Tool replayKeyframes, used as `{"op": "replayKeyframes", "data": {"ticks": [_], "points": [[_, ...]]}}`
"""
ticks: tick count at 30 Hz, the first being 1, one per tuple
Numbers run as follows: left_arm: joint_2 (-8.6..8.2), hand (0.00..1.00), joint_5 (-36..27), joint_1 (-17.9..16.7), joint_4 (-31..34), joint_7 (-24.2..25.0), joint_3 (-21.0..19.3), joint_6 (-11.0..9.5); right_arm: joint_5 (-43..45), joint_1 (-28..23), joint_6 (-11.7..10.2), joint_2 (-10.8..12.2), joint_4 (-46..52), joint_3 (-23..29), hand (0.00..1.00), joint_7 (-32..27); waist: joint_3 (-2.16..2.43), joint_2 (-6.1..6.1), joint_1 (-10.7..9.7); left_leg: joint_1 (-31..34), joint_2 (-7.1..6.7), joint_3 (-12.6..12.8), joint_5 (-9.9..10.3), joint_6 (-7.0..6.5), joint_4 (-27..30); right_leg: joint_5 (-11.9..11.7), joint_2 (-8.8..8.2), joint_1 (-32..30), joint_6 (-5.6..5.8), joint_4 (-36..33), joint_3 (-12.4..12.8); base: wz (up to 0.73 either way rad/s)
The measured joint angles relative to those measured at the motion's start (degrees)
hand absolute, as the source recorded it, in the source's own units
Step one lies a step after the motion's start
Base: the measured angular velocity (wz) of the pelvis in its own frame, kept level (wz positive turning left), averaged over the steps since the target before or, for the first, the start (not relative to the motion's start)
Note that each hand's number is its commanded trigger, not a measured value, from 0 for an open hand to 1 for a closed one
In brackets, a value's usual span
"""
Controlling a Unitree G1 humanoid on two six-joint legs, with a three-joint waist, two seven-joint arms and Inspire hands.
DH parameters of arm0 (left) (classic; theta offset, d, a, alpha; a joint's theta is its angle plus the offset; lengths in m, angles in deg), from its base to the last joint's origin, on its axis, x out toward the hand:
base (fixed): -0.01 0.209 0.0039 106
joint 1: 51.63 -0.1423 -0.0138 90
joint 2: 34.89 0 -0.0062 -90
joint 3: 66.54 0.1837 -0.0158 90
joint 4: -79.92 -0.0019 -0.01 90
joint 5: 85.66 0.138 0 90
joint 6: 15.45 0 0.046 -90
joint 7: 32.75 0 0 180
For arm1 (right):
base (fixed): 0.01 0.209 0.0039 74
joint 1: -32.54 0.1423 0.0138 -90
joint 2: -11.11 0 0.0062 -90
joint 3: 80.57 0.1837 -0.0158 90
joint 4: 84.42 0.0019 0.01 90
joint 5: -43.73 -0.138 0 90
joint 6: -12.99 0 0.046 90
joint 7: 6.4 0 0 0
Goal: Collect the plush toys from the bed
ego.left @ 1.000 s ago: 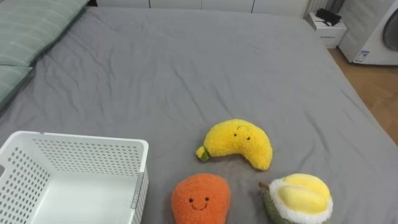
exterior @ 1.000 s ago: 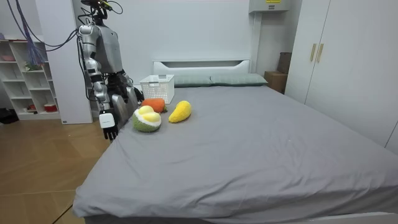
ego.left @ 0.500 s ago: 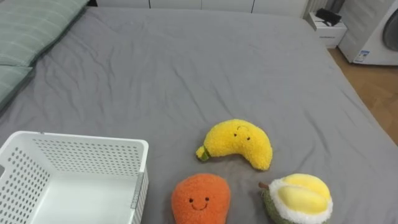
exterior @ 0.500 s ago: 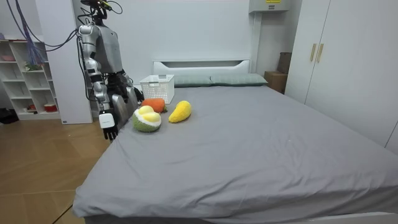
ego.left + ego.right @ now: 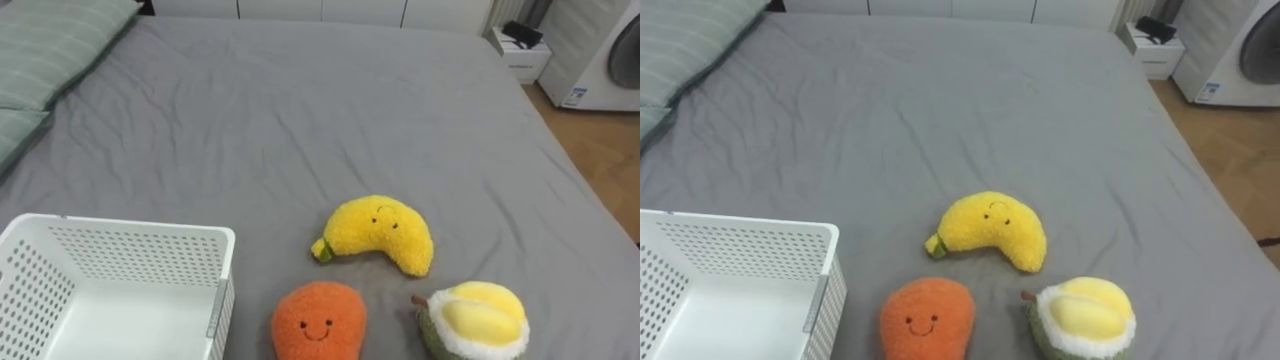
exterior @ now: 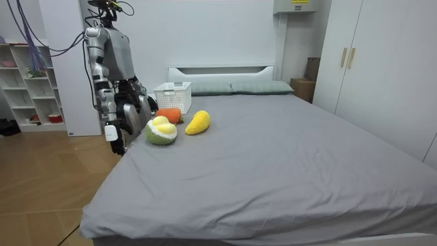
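Three plush toys lie on the grey bed (image 5: pixel 300 110) close to its near edge. A yellow banana (image 5: pixel 380 232) is in the middle, an orange round toy with a smile (image 5: pixel 320 320) lies below it, and a green and yellow durian (image 5: pixel 472 320) is at the lower right. An empty white perforated basket (image 5: pixel 130 228) stands on the bed to the left of the toys. In the room view I stand at the bed's side next to the durian (image 6: pixel 161 131). My right hand (image 6: pixel 115 137) hangs open beside the mattress edge. My left hand (image 6: pixel 145 104) is a dark shape low by my hip.
Green-grey pillows (image 5: pixel 50 50) lie at the bed's far left. Past the bed's right edge are wood floor (image 5: pixel 600 150), a white appliance (image 5: pixel 605 50) and a small white cabinet (image 5: pixel 522 55). Shelves (image 6: pixel 27 89) stand behind me and wardrobes (image 6: pixel 369 68) at the room view's right.
My right hand has swung a little up and towards the room view's left. The eye view has shifted slightly; the toys and basket have not moved.
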State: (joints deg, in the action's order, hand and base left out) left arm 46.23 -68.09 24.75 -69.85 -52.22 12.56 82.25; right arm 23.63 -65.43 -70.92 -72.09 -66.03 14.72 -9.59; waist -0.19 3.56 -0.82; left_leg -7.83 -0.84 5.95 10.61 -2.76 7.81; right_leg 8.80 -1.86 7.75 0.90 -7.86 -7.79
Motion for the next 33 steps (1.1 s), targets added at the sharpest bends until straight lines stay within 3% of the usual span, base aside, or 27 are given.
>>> {"op": "replayKeyframes", "data": {"ticks": [2,5,7,10,15,21,25,33], "points": [[0.03,0.0,0.1,-0.4,-0.1,0.1,-1.4,-0.7,-0.3,0.5,0.0,-0.5,0.3,3.2,0.0,0.1,0.01,0.26,-0.4,0.0,0.01,0.1,0.0,0.0,0.0,0.0,0.03,0.2,0.0,0.0,0.3,-0.02],[0.2,0.0,0.1,-0.7,0.0,0.3,-2.8,-1.6,-0.6,1.4,0.0,-3.5,2.0,6.0,0.0,-1.2,-0.02,0.54,-0.2,-0.3,0.03,0.7,0.0,-0.01,-0.1,0.1,0.05,-0.5,0.03,-0.2,1.0,-0.12],[0.21,0.0,0.0,-1.1,0.0,0.2,-3.6,-2.0,-0.5,2.1,-0.8,-5.7,5.7,8.6,0.0,-3.0,-0.07,0.83,-0.5,-0.4,0.13,1.5,0.0,0.0,-0.1,0.1,0.15,-0.7,0.01,-0.3,1.3,-0.11],[0.33,0.0,-0.5,-1.0,0.1,-0.6,-3.7,-2.7,2.0,2.9,-1.4,-7.1,12.7,9.8,0.0,-5.4,-0.14,1.62,-0.5,0.0,0.18,1.6,0.0,0.03,0.0,0.2,0.09,-1.6,-0.11,-1.2,1.4,-0.07],[0.59,0.0,-1.2,-1.1,0.3,-1.2,-3.4,-4.2,4.7,3.0,-2.4,-7.2,27.6,10.0,0.0,-7.2,-0.16,2.18,-0.4,1.3,0.22,1.8,-0.1,0.09,0.1,0.1,0.13,-2.8,-0.18,-1.6,1.3,-0.01],[0.36,0.0,-1.8,-1.2,1.8,-1.3,-2.7,-4.3,8.7,3.1,-4.2,-6.8,44.5,9.4,0.0,-8.4,-0.07,1.56,0.8,1.4,0.25,1.7,-0.1,0.12,-0.1,0.1,0.18,-3.0,-0.2,-1.1,1.1,0.01],[0.25,0.0,-1.7,-0.9,2.2,-1.4,-2.3,-4.4,14.2,3.2,-4.2,-6.5,48.9,8.2,0.0,-8.7,-0.05,1.42,2.6,1.4,0.28,1.5,-0.1,0.13,-0.3,0.0,0.22,-2.7,-0.21,-1.0,1.2,0.0],[0.22,0.0,-1.4,-1.0,2.3,-1.6,-1.3,-4.4,26.8,4.1,-4.2,-5.4,48.7,3.9,0.0,-7.9,-0.05,1.09,2.8,1.7,0.25,1.1,-0.1,0.12,-0.1,0.0,0.06,-2.5,-0.25,-1.2,0.3,0.01]]}}
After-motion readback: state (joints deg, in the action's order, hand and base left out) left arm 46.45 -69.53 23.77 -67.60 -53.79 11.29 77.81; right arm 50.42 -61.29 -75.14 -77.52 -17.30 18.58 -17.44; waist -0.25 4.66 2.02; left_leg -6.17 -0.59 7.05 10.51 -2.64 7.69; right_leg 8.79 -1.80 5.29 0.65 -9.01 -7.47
